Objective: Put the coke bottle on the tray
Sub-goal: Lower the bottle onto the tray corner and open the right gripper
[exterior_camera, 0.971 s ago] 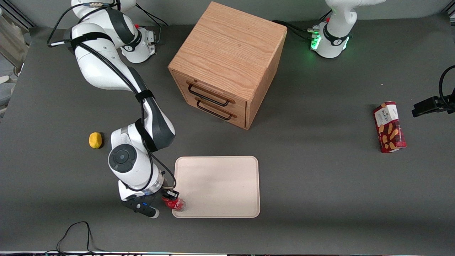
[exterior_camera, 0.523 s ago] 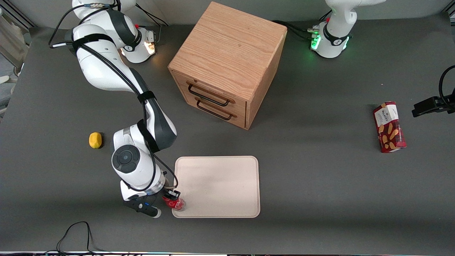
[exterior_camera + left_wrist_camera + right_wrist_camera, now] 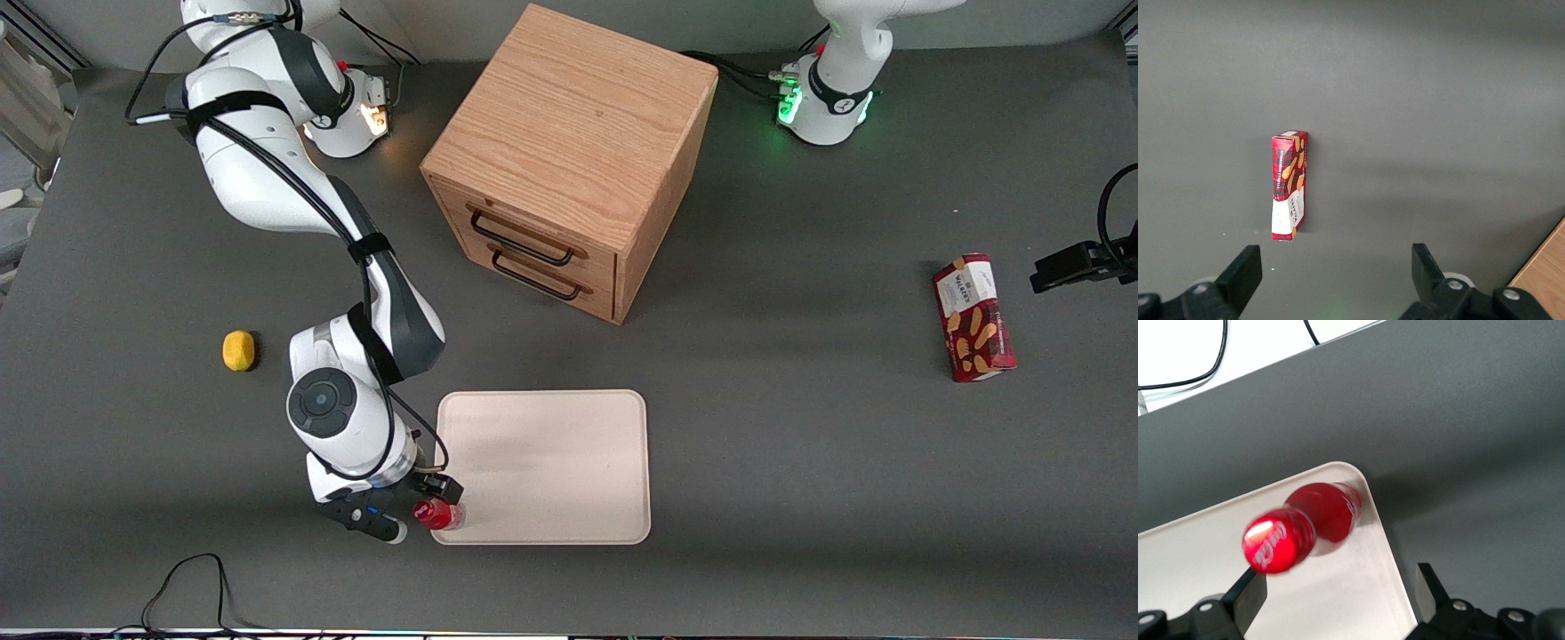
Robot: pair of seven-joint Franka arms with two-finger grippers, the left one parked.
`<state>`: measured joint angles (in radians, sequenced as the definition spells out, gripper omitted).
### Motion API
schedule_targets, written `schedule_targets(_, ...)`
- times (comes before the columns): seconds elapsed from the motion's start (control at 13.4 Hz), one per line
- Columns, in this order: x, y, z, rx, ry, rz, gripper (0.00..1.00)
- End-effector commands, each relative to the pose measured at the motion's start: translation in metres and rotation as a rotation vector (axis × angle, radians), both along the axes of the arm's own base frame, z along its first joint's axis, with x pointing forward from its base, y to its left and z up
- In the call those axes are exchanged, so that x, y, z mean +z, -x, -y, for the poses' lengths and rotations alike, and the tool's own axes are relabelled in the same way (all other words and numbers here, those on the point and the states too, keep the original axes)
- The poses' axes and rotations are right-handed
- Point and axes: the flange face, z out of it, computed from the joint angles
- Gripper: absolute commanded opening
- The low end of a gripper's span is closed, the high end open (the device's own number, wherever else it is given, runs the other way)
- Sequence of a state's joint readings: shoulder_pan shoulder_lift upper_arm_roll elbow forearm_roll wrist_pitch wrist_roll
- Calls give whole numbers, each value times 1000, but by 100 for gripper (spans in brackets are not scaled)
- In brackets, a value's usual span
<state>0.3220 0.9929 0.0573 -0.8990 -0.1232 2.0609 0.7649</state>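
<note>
- One coke bottle [image 3: 1301, 527], standing upright in a corner of tray [image 3: 551, 462], just inside the rim, cap toward the wrist camera.
- Gripper [image 3: 425, 505] above it, fingers [image 3: 1245, 597] spread wide, touching nothing.
- Bottle between the two fingers and below them, long axis vertical, in line with a straight pull-away.
- Judged placed; likely left only to lift clear without clipping the cap.
- Tip risk: slim body close to the rim.
</note>
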Motion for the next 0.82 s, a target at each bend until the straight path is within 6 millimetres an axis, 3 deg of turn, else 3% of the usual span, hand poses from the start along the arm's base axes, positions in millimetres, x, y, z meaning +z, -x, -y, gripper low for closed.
schedule_targets(0.0,5,-1,-1,-21,21,5,100)
schedule_targets(0.45,13,2,5,-20,40,-32,100)
schedule_targets(0.75,53,25,14,18,79,-136,100)
